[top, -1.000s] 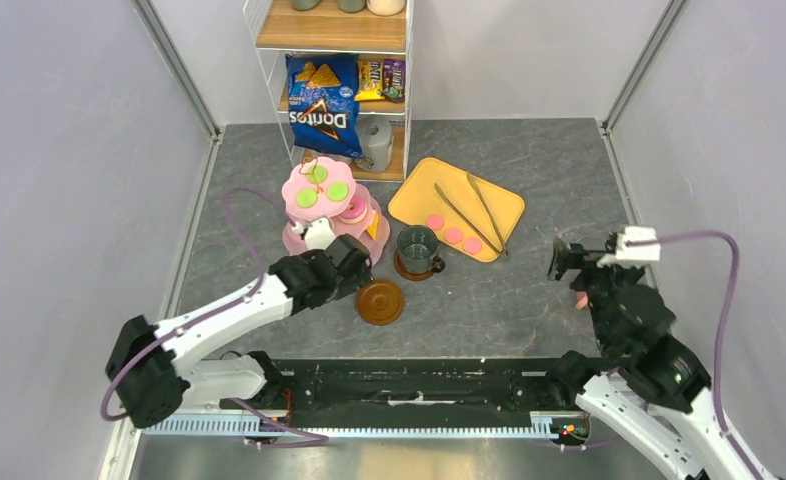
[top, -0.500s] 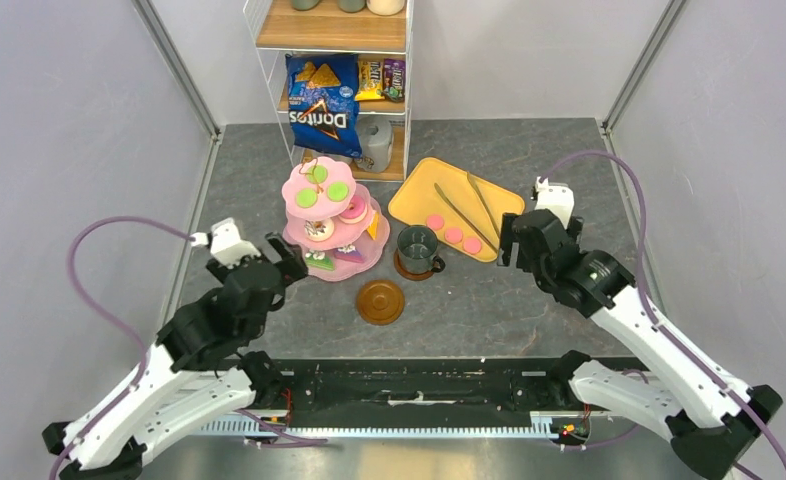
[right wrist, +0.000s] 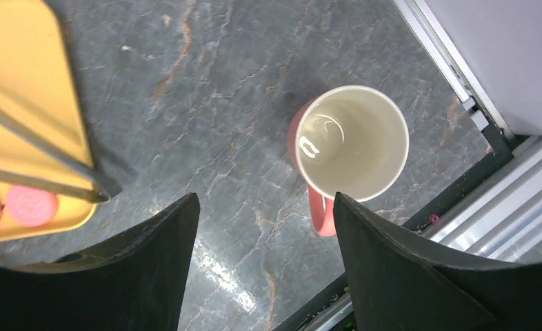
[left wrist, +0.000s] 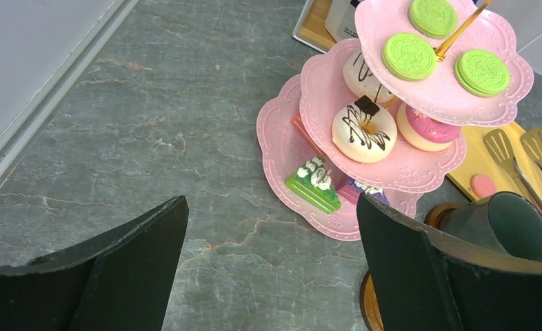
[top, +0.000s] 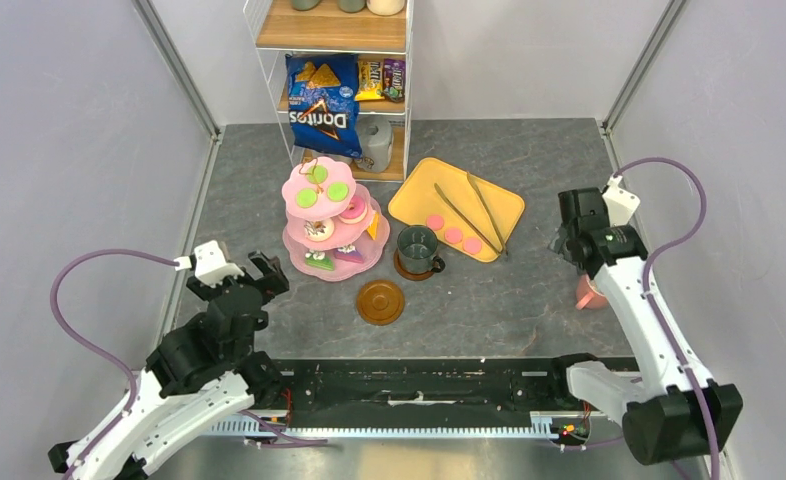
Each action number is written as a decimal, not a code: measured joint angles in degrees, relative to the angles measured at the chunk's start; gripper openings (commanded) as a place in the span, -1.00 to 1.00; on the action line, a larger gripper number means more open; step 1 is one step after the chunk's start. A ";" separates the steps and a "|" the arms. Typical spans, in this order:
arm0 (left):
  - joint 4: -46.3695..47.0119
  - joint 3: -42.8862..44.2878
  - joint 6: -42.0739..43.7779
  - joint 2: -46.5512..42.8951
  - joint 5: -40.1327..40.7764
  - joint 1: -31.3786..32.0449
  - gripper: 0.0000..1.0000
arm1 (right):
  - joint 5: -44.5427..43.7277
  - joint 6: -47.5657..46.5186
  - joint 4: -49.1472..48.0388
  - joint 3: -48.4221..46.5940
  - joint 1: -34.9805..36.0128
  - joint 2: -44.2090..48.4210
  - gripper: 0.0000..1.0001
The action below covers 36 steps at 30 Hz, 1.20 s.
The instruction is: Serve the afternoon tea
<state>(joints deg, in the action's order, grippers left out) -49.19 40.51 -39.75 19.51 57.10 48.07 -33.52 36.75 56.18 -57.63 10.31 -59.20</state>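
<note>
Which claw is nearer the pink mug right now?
Right. The right claw hangs open close above the pink mug; the left claw is far off, beside the pink stand.

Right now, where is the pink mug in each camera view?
Top external: pink mug at the right, partly hidden by the right arm.
Left wrist: not in view.
Right wrist: centre-right, upright.
Shared landmark: yellow tray, at the left edge of the right wrist view and the right edge of the left wrist view.
</note>
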 measured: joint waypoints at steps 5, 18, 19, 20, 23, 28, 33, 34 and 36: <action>0.09 0.00 0.70 -1.55 -0.07 0.00 0.96 | 2.89 0.98 -1.86 0.00 -7.65 -4.46 0.03; 0.50 0.00 1.31 -1.79 -0.17 0.00 0.95 | 11.23 1.92 -9.53 4.57 -19.12 -14.03 -0.16; 0.52 0.00 1.31 -1.79 -0.17 0.00 0.95 | 11.45 2.01 -9.75 5.07 -19.43 -14.69 -0.21; 0.52 0.00 1.31 -1.79 -0.17 0.00 0.95 | 11.74 2.10 -10.05 5.53 -19.67 -15.26 -0.26; 0.52 0.00 1.31 -1.79 -0.17 0.00 0.95 | 12.15 2.05 -10.54 6.91 -19.98 -16.09 -0.52; 0.63 0.00 1.31 -1.77 -0.17 0.00 0.94 | 12.41 0.92 -11.19 7.37 -20.02 -15.85 -0.93; 0.90 0.00 1.31 -1.62 -0.17 0.00 0.94 | 10.95 -0.37 -10.69 7.43 -16.46 -13.90 -1.00; 0.90 0.00 1.31 -1.57 -0.17 0.00 0.93 | 10.36 -0.83 -10.49 7.41 -15.08 -13.29 -1.00; 0.90 0.00 1.31 -1.51 -0.15 0.00 0.93 | 8.35 -2.12 -9.64 7.19 -10.97 -11.47 -1.00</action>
<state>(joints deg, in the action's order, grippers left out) -48.29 40.51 -38.44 18.00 56.95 48.07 -25.17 34.63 46.54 -50.43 -0.67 -70.67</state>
